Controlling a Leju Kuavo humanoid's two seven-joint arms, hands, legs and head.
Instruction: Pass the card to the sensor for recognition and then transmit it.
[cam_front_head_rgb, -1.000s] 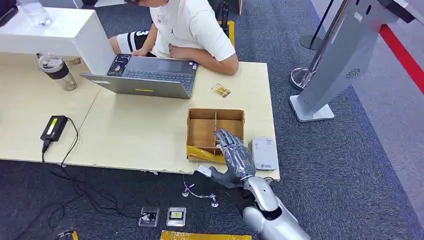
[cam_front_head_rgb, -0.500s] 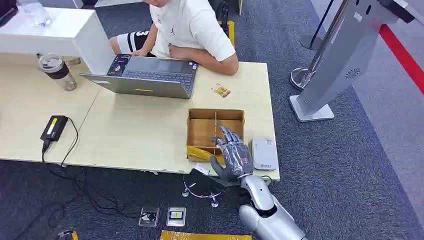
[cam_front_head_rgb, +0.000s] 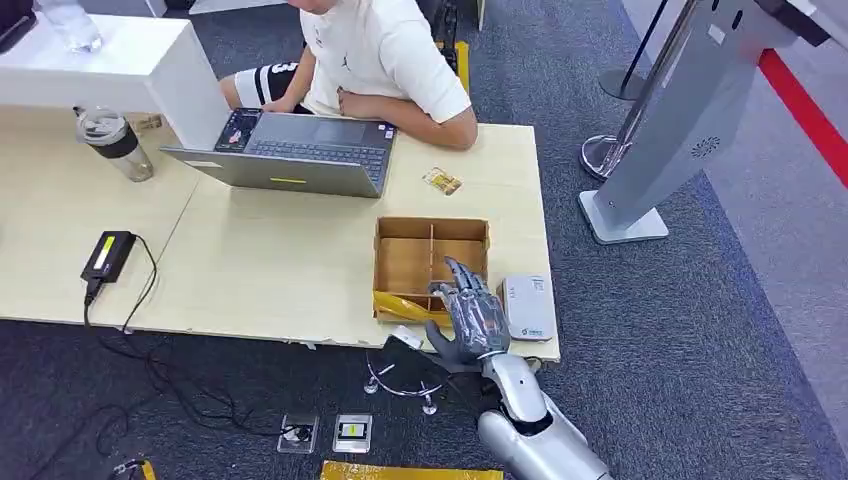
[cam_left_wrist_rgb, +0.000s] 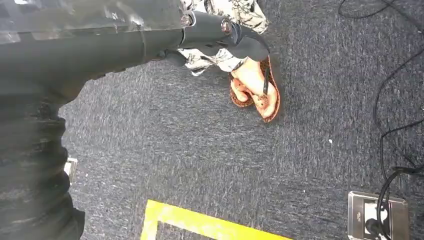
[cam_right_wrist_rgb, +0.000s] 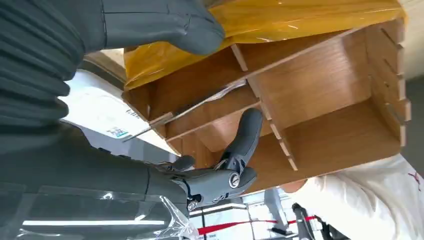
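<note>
My right hand (cam_front_head_rgb: 470, 315) reaches over the front of a wooden divided box (cam_front_head_rgb: 432, 222) at the table's near edge, fingers spread and holding nothing. In the right wrist view the thumb (cam_right_wrist_rgb: 165, 25) lies against the yellow film on the box's front wall, and one dark finger (cam_right_wrist_rgb: 245, 137) points into a compartment of the box (cam_right_wrist_rgb: 350, 75). A thin card (cam_right_wrist_rgb: 195, 106) stands on edge in the slot beside that finger, untouched. The white sensor (cam_front_head_rgb: 527, 306) lies just right of the box, with its labelled face (cam_right_wrist_rgb: 100, 107) close by my wrist. My left hand (cam_left_wrist_rgb: 220, 35) hangs over the carpet, holding nothing.
A person in a white shirt (cam_front_head_rgb: 380, 50) sits behind a laptop (cam_front_head_rgb: 290, 150) across the table. A small card (cam_front_head_rgb: 441, 181) lies beyond the box. A bottle (cam_front_head_rgb: 115, 143) and a black adapter (cam_front_head_rgb: 107, 254) are at the left. A sandalled foot (cam_left_wrist_rgb: 255, 87) and cables are on the floor.
My right hand has stayed in about the same place at the box's front, its thumb coming from below the table edge up against the box.
</note>
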